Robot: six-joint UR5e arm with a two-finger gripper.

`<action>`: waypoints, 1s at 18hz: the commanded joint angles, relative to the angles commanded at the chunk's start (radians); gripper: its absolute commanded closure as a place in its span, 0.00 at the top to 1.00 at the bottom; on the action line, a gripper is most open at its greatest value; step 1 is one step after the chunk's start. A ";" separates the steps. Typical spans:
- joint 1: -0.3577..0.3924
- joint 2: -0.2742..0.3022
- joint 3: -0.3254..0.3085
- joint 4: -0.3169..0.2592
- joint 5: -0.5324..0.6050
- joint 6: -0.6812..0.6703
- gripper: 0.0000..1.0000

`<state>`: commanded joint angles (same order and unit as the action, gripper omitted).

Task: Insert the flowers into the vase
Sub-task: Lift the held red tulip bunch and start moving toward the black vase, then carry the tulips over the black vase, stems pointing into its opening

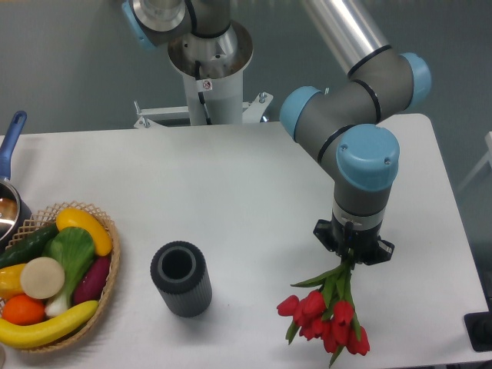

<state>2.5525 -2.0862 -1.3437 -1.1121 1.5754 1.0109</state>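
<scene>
**Tulips in the gripper, vase standing apart on the white table**

From where I stand, the grey-and-blue robot arm (361,115) reaches down over the right side of the white table (254,184). Its black two-finger gripper (352,257) points downward and pinches the green stems of the bunch of red tulips (327,315). The stems rise into the gripper, while the red flower heads and green leaves fan out below it, towards the table's near edge. I cannot tell whether the blooms touch the tabletop or hang just above it.

The small dark grey ribbed cylindrical vase (181,278) stands upright to the left of the flowers, well apart from them, its thick-rimmed round mouth open to the top and nothing inside it.

Further left, at the table's edge, sits a woven wicker basket (108,288) filled with toy fruit and vegetables: a yellow banana (46,329), an orange (23,309), a green leafy piece (73,250), a dark cucumber (27,244) and others. Behind the basket, a metal pot with a blue handle (11,138) is partly cut off by the left edge.
</scene>
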 joint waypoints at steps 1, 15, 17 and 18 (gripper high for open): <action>0.000 0.000 -0.002 0.000 0.000 0.000 0.00; 0.020 0.155 -0.149 0.201 -0.568 -0.017 0.00; 0.020 0.208 -0.192 0.212 -0.642 -0.015 0.00; 0.015 0.218 -0.193 0.215 -0.676 -0.017 0.00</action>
<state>2.5679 -1.8685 -1.5370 -0.8974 0.8993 0.9940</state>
